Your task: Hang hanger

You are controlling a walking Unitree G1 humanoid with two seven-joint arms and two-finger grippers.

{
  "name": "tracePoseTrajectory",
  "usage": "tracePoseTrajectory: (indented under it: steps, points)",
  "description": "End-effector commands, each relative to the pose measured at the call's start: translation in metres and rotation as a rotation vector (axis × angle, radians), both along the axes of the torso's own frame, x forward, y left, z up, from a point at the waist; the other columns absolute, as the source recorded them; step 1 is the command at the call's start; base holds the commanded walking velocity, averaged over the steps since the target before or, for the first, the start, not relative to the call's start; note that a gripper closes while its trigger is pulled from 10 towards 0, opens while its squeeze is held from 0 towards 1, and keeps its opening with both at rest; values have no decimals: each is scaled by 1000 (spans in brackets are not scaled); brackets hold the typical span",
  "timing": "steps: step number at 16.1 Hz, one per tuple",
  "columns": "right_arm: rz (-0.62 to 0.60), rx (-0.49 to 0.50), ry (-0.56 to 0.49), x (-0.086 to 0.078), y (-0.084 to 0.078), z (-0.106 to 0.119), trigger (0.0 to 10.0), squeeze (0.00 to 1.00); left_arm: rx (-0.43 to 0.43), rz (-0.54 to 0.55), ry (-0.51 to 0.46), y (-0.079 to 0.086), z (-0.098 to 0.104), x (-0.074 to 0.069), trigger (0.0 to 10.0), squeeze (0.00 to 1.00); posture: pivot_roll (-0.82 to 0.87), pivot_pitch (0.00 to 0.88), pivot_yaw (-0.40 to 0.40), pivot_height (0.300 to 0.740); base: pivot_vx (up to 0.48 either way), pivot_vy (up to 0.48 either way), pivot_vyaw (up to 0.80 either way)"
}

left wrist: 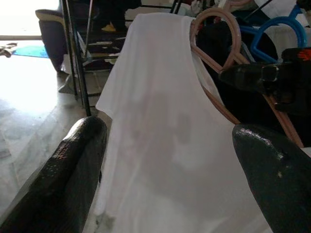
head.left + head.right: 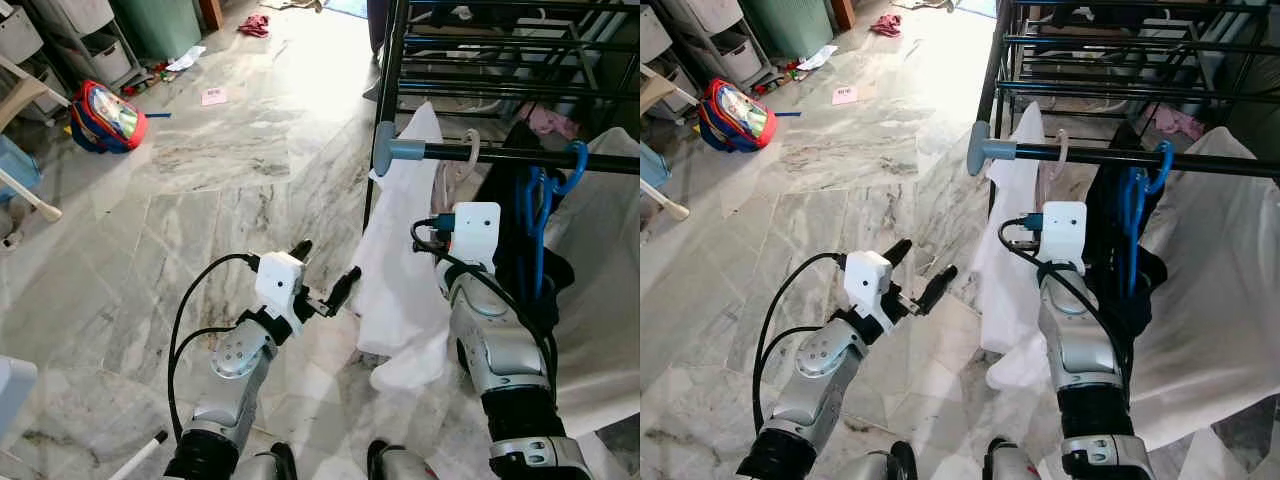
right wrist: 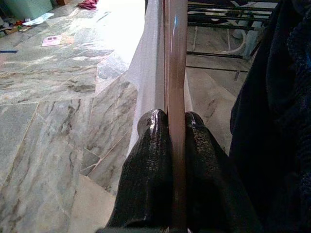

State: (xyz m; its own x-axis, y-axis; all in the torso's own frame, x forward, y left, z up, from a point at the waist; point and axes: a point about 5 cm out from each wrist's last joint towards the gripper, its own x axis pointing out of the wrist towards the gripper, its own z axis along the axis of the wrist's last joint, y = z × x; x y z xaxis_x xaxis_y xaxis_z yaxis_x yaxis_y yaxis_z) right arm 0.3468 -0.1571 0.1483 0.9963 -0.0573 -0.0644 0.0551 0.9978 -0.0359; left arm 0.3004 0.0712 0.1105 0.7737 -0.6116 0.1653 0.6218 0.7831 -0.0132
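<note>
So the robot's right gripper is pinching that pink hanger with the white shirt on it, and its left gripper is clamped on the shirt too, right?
Not quite. The right gripper is indeed shut on the pink hanger carrying the white shirt. But the left gripper is open and holds nothing: the left wrist view shows its fingers spread wide, short of the shirt.

Pale pink plastic hanger (image 1: 214,53), white cloth (image 2: 400,270), blue hangers (image 2: 545,200), grey-veined marble floor (image 2: 200,190), red-blue backpack (image 2: 105,117).
</note>
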Motion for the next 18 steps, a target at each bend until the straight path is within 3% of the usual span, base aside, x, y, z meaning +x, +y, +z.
tracePoseTrajectory:
  steps: [1,3,4,5,8,11,18]
  points:
    - [6,16,30,1,0,-4,10000,0,9,-9,15,3,-3,-3,10000,0,-77,252,62,740,0,0,0]
    - [14,25,47,2,0,-5,10000,0,12,-13,20,3,-3,-3,10000,0,-81,254,66,740,0,0,0]
    - [14,31,45,2,0,-5,10000,608,13,-17,21,3,-3,-3,10000,0,-82,254,66,740,0,0,0]
    - [15,38,44,2,0,-5,10000,1000,13,-24,22,2,-3,-4,10000,0,-84,254,65,740,0,0,0]
    - [13,26,38,-3,-1,-7,10000,1000,18,-32,26,0,-4,-5,10000,0,-84,256,64,740,0,0,0]
    - [20,-88,-17,-10,-3,2,10000,1000,18,-30,27,1,-4,-5,10000,0,-82,256,64,740,0,0,0]
    - [-20,-103,-91,-26,-5,6,10000,1000,27,-34,27,1,-4,-4,10000,0,-86,257,74,740,0,0,0]
